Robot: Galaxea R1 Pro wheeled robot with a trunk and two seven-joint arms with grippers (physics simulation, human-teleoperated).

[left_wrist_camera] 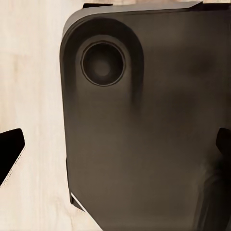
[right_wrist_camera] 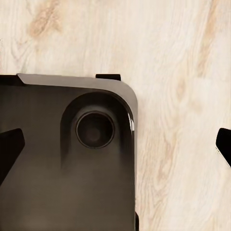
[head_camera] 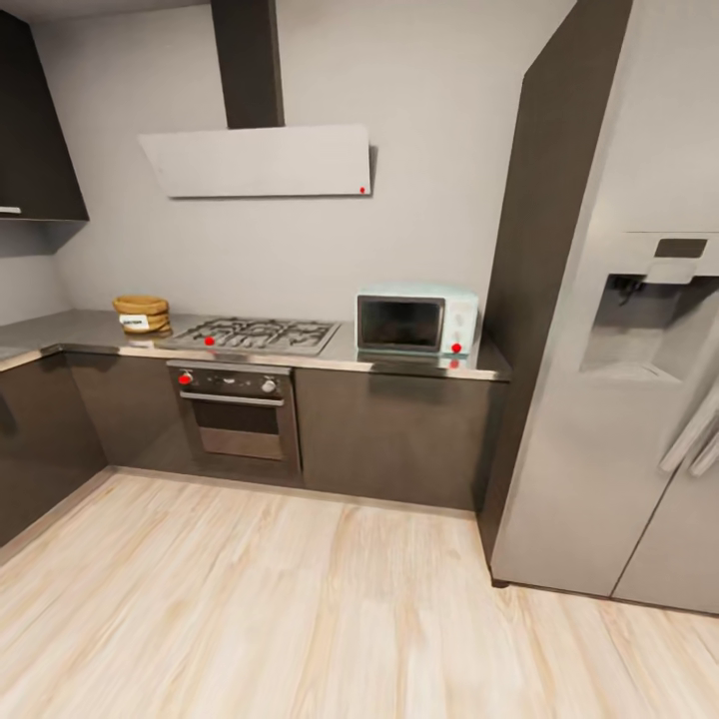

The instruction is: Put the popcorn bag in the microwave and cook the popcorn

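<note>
Two things matter here, both on the countertop (head_camera: 399,361) across the room: the popcorn bag (head_camera: 142,314) sits near its left end, close to the back wall and just left of the gas hob (head_camera: 255,335); the microwave (head_camera: 417,320) stands near the right end, door shut, next to the fridge (head_camera: 619,320). Step in hand, as I judge it: approach, nothing picked up yet. Next move calls for driving fwd over the wood floor (head_camera: 300,609) and a bit left, so the bag comes within arm's reach, then lifting an arm to counter height. Both wrist cams look down at the robot's dark base (left_wrist_camera: 144,134) and the floor. Left gripper (left_wrist_camera: 118,144): dark fingertips (left_wrist_camera: 9,154) at opposite edges of its view, so spread wide, holding nothing. Right gripper (right_wrist_camera: 118,147): same, tips (right_wrist_camera: 9,149) far apart, empty. The bag is well apart from both sets of fingers, w/ open floor and the cabinet front between.
</note>
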